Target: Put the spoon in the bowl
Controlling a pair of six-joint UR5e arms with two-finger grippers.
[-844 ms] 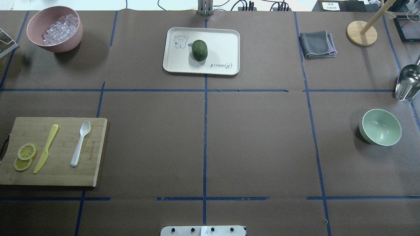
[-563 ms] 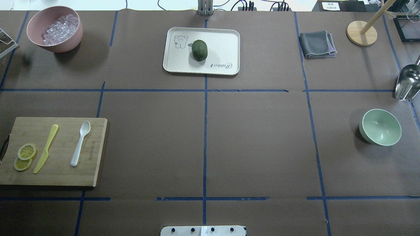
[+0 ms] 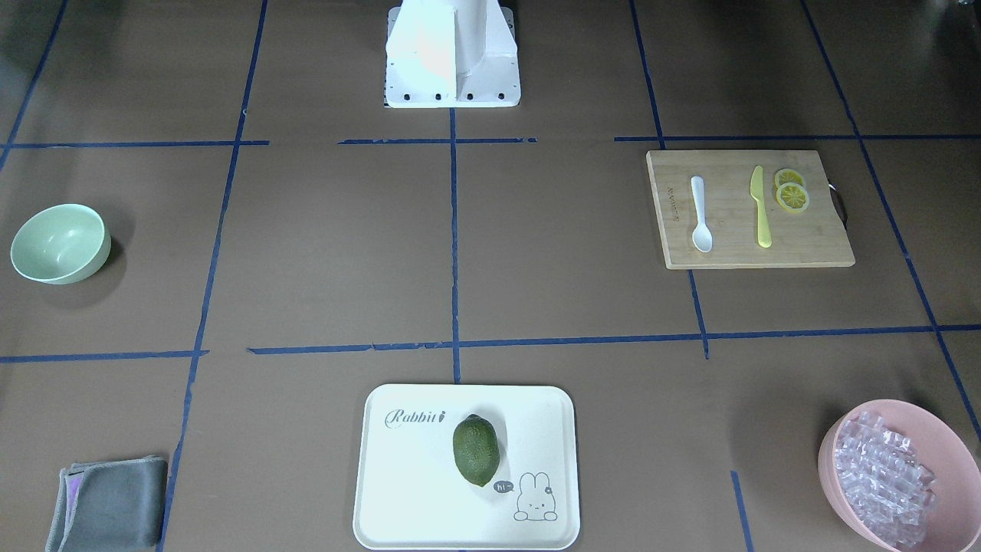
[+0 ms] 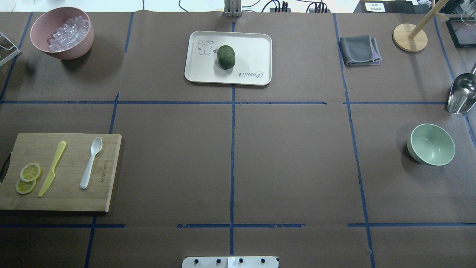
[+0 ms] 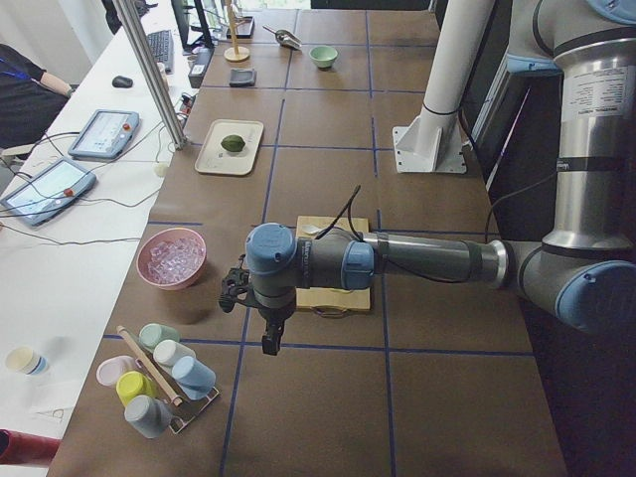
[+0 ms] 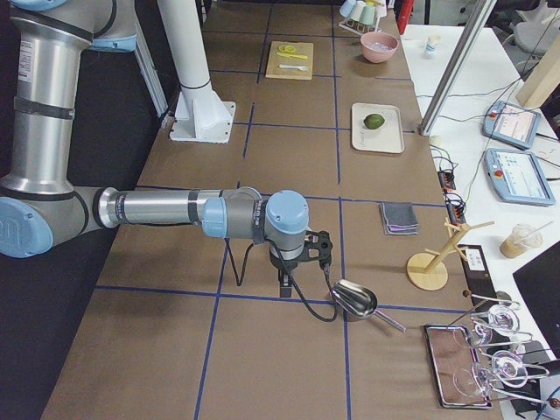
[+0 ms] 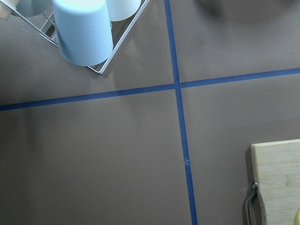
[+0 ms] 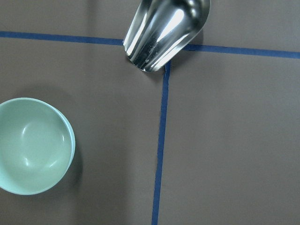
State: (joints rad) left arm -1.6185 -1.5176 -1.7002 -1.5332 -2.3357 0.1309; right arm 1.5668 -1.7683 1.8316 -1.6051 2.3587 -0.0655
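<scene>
The white spoon (image 4: 91, 162) lies on a wooden cutting board (image 4: 74, 201) at the table's left, beside a yellow knife (image 4: 52, 168) and lemon slices (image 4: 28, 178). It also shows in the front-facing view (image 3: 700, 213). The mint-green bowl (image 4: 431, 144) stands empty at the far right, and in the right wrist view (image 8: 30, 145). No gripper shows in the overhead or front views. My left gripper (image 5: 266, 338) hangs off the board's outer end and my right gripper (image 6: 284, 282) is beside a metal scoop; I cannot tell whether either is open.
A pink bowl of clear cubes (image 4: 61, 31) stands at the back left. A white tray (image 4: 253, 44) with a green fruit (image 4: 226, 57) is at the back centre. A grey cloth (image 4: 360, 50), a wooden stand (image 4: 410, 37) and a metal scoop (image 4: 461, 93) are on the right. A cup rack (image 7: 82, 30) is near my left gripper.
</scene>
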